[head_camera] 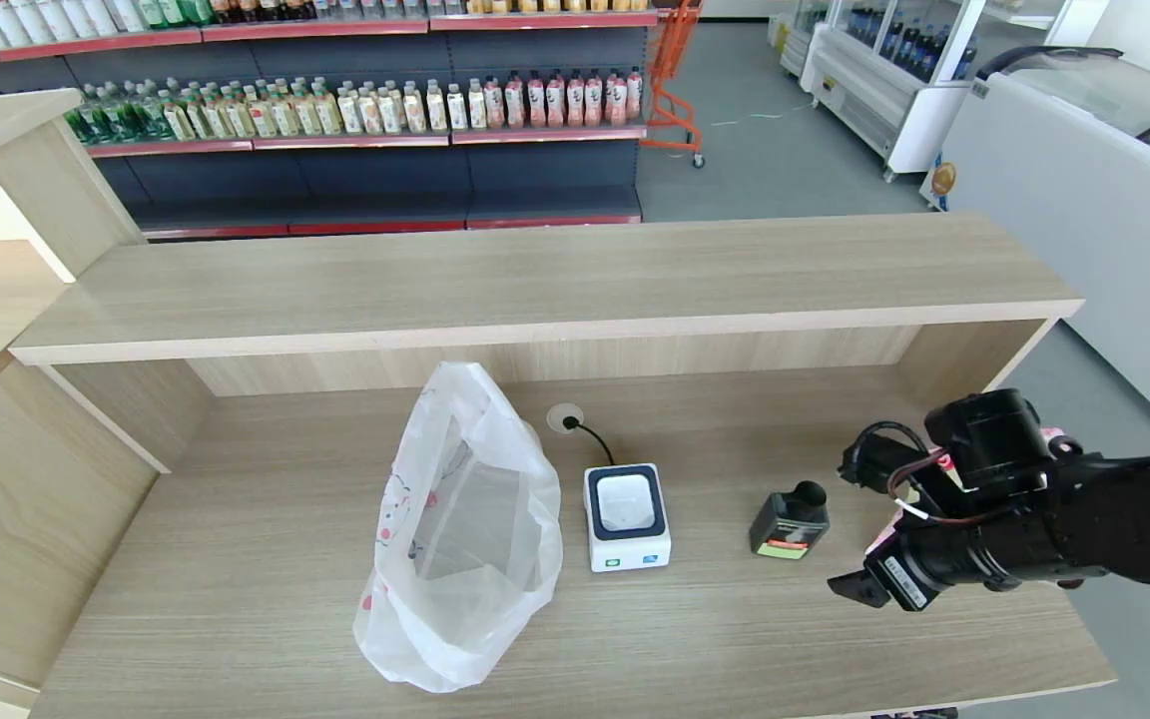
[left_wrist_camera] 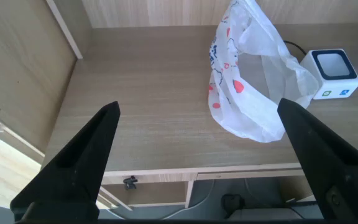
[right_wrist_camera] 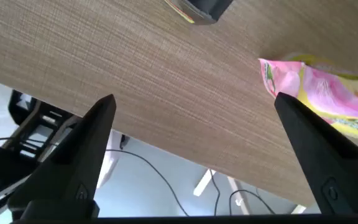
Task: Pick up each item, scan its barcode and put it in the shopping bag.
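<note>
A white plastic shopping bag stands open-mouthed on the wooden counter, left of centre. Right beside it sits the white box scanner with its dark window facing up. A small black bottle with a green and red label stands to the scanner's right. My right gripper hangs over the counter's front right part, just right of the bottle. Its fingers are spread wide and open, with a pink packet lying beyond one fingertip. My left gripper is open in front of the counter's left side, facing the bag and scanner.
A raised wooden ledge runs along the back of the counter, with side walls at both ends. The scanner's cable goes into a hole behind it. Store shelves of bottles and a white freezer stand beyond.
</note>
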Available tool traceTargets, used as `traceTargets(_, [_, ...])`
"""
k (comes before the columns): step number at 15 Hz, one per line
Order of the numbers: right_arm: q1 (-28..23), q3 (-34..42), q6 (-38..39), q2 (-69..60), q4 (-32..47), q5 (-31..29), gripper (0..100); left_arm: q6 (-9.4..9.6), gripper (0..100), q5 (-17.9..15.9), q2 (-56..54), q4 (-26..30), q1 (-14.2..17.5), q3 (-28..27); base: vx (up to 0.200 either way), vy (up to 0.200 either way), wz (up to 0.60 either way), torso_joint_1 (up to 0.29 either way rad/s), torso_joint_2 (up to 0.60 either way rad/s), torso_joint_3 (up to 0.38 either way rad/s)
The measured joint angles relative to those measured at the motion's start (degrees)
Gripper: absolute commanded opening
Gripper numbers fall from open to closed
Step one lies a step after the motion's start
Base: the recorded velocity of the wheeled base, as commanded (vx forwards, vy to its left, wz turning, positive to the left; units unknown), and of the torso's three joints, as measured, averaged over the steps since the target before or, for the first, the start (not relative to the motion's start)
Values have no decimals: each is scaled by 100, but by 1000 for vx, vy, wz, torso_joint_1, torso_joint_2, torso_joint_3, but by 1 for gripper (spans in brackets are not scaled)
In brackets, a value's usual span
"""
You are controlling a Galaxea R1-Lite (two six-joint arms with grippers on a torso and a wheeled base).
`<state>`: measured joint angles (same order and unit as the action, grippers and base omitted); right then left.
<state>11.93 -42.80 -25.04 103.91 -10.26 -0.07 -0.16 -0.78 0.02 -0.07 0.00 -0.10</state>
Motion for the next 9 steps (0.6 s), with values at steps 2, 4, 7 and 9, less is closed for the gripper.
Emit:
traceTargets(2, [20,-22,-451,304,-747,0,100,0,100,-1,0,0,0,0,0,0,0,0,0,0])
traceTargets(4, [35,-52,-613,542,-994,7,100,0,100,0,0,0,0,0,0,0,0,0,0,0])
traceTargets(7, [129,-193,-596,835,-1159,96,100,0,100,-1,0,0,0,0,0,0,0,0,0,0])
traceTargets(9, [226,-391,-580,1056,-1352,410,100,0,100,-1,0,0,0,0,0,0,0,0,0,0])
